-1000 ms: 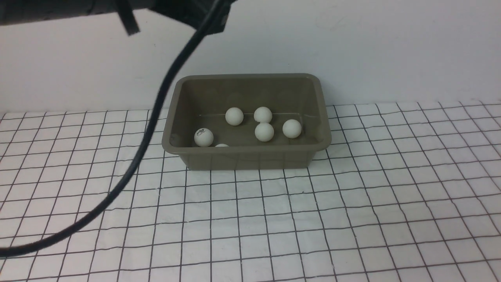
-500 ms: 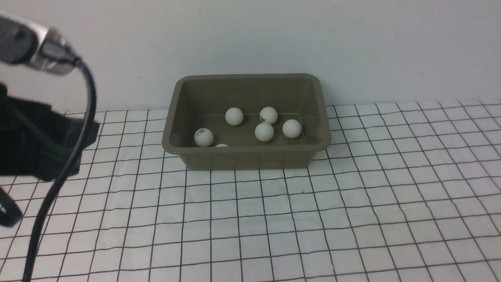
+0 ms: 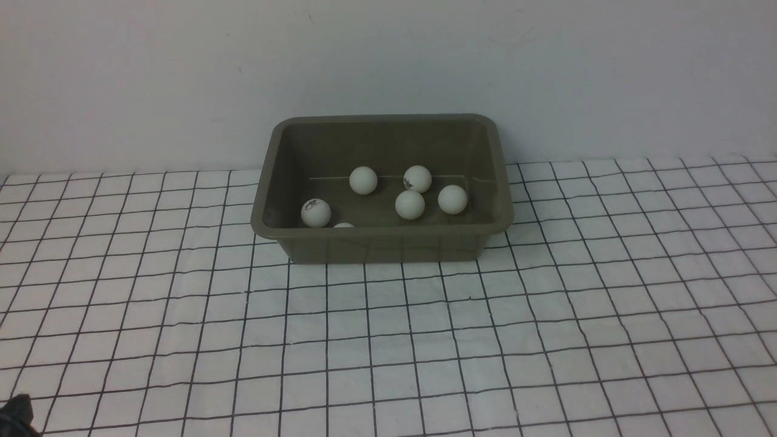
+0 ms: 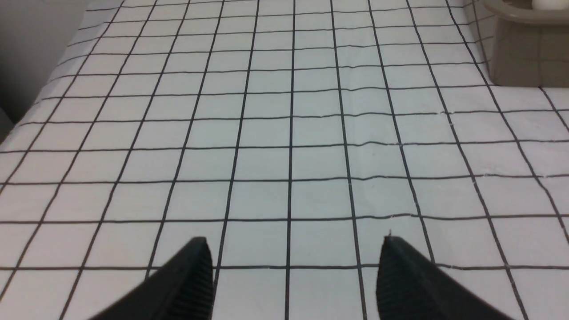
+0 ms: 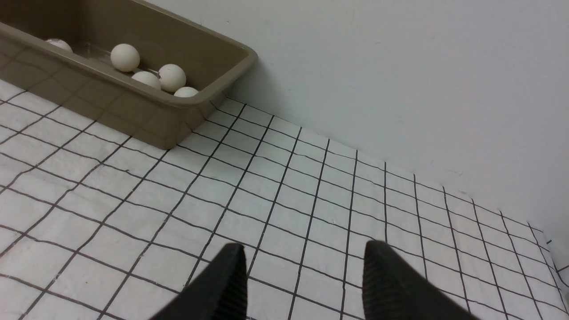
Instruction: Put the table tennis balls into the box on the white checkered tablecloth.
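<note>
The olive-brown box (image 3: pixel 388 247) stands on the white checkered tablecloth (image 3: pixel 388 352) near the back wall. Several table tennis balls lie inside it: one with a logo (image 3: pixel 315 212) at the front left, a cluster (image 3: pixel 410 204) in the middle, and one (image 3: pixel 343 225) half hidden by the front rim. My left gripper (image 4: pixel 295 246) hovers open over bare cloth, with the box's corner (image 4: pixel 524 49) far ahead. My right gripper (image 5: pixel 304 251) is open too, empty, with the box (image 5: pixel 133 111) and balls (image 5: pixel 125 57) well off to one side.
A plain white wall (image 3: pixel 388 54) rises just behind the box. A dark bit of the left arm (image 3: pixel 15 416) shows at the front left corner. The cloth's edge (image 4: pixel 31 106) drops off beside the left gripper.
The left arm and its cable swung from above the box to the left and down, almost out of the front view. One back ball rolled slightly and now shows its logo.
</note>
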Controlling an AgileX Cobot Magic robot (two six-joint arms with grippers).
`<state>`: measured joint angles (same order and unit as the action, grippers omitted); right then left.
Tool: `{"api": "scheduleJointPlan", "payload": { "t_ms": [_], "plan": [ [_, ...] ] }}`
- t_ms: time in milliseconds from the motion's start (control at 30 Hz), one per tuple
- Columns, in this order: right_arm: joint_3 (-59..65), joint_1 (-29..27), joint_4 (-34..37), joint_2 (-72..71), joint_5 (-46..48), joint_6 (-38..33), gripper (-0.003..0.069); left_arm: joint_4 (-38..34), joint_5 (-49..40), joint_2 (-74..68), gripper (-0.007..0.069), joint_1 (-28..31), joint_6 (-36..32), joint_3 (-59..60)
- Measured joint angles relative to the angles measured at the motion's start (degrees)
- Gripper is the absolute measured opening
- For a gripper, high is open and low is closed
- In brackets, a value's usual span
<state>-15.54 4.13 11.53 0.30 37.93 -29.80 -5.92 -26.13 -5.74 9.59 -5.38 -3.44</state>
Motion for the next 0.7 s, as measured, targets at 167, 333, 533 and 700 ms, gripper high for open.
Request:
{"api": "scheduleJointPlan", "payload": {
  "t_ms": [167,333,533,700],
  "plan": [
    [0.0,0.0,0.0,0.0,0.0,0.0,0.0335,-0.12,1.46,4.1,0.0447,0.0,0.35,4.09],
    [0.02,0.0,0.0,0.0,0.0,0.0,0.0335,-0.02,3.16,6.38,0.0447,0.0,1.69,4.68],
    [0.02,0.05,0.0,0.0,0.0,0.0,0.0335,0.11,3.59,6.38,0.0447,-0.27,2.04,4.75],
    [0.02,0.05,0.0,0.0,0.0,0.0,0.0335,0.99,3.59,6.38,0.0447,-3.51,2.04,4.75]
  ]
}}
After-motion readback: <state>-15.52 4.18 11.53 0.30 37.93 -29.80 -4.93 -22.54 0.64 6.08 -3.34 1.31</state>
